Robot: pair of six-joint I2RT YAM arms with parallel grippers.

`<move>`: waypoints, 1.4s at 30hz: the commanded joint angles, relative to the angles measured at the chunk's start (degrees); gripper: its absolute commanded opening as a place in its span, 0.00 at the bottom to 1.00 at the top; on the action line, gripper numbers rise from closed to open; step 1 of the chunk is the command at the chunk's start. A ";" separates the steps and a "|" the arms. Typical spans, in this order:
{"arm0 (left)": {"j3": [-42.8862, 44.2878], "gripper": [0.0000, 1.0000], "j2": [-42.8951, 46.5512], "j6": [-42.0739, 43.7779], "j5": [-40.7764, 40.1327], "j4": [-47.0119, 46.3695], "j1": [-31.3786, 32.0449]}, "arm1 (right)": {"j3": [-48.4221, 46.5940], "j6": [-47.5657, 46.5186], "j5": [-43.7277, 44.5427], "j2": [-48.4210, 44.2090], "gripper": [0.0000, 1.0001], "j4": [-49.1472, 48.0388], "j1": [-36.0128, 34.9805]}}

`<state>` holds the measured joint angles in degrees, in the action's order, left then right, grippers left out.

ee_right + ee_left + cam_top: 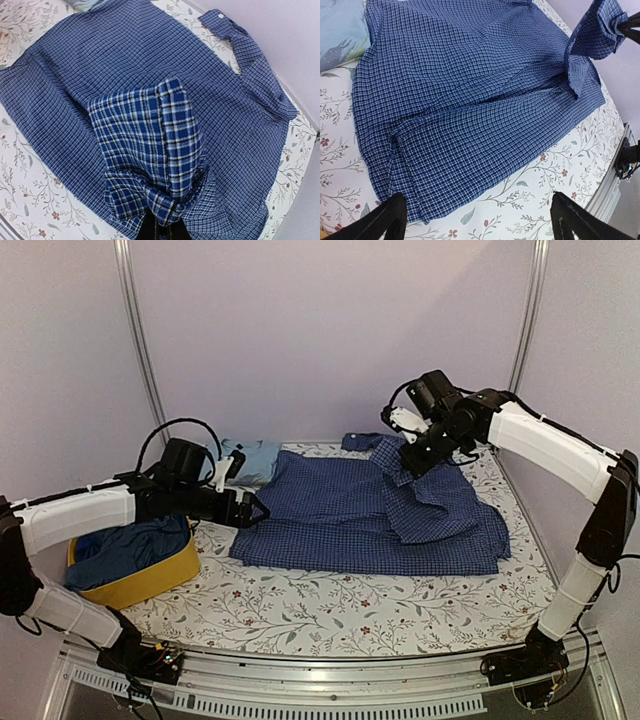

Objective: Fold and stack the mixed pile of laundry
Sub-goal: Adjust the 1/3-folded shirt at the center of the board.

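The navy-and-white checked shirt (360,515) lies spread flat on the floral table cover. My right gripper (410,453) is shut on a bunched sleeve of it and holds that fold lifted above the shirt's right half. In the right wrist view the sleeve (150,145) hangs from the right gripper (167,226) over the shirt body (85,70). My left gripper (256,510) is open and empty at the shirt's left hem. In the left wrist view its fingers (390,217) straddle the hem corner (420,200). A light blue T-shirt (254,458) lies behind the left gripper.
A yellow fabric basket (150,587) at the left holds darker blue/teal clothes (125,548). The other sleeve's cuff (220,19) reaches towards the back wall. Bare floral table cover (330,610) runs along the near edge. Frame posts stand at the back corners.
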<state>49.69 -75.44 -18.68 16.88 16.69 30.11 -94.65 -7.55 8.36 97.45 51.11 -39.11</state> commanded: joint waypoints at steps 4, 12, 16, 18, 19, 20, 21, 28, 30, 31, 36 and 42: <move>2.19 1.00 -2.11 -0.48 -1.44 -1.83 -0.65 | -10.14 -7.78 2.33 6.50 0.00 -7.41 7.07; 2.91 1.00 -4.41 -1.24 -3.07 -1.59 -0.97 | -19.79 -10.16 4.48 16.72 0.00 -12.06 10.81; 3.68 1.00 -6.42 -1.27 -4.10 -0.75 -1.25 | -24.26 -8.24 2.00 20.62 0.00 -8.89 10.56; 4.05 1.00 -7.34 -1.24 -4.13 -0.51 -1.66 | -23.48 -6.78 2.87 21.08 0.00 -6.85 9.49; 4.18 1.00 -7.78 -1.26 -4.08 -0.47 -1.83 | -22.38 -6.28 3.37 21.14 0.00 -6.08 8.89; 4.26 1.00 -8.18 -1.27 -4.06 -0.43 -2.04 | -21.53 -5.66 3.36 20.99 0.00 -4.98 8.29; 4.35 1.00 -8.56 -1.21 -3.98 -0.43 -2.25 | -21.00 -4.19 2.88 21.02 0.00 -3.56 7.86; 4.07 1.00 -10.31 -1.10 -2.64 -0.85 -3.89 | -17.34 6.40 -5.90 22.23 0.00 2.26 3.58; 3.80 1.00 -10.34 -1.08 -2.43 -0.78 -4.30 | -17.10 10.36 -11.40 22.67 0.00 2.32 2.66; 3.64 1.00 -10.28 -1.12 -2.28 -0.66 -4.48 | -17.27 12.70 -14.09 22.97 0.00 2.19 2.41; 2.56 1.00 -9.25 -1.06 -1.53 -0.57 -5.31 | -17.32 20.05 -30.06 25.53 0.00 -2.31 1.61; 1.36 1.00 -7.63 -0.92 -1.33 0.17 -5.93 | -18.28 29.77 -47.75 28.55 0.00 -11.20 1.50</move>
<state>52.14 -85.17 -19.77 14.81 16.19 25.04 -112.07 13.28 -24.32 123.57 47.18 -37.50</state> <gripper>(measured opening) 0.997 0.015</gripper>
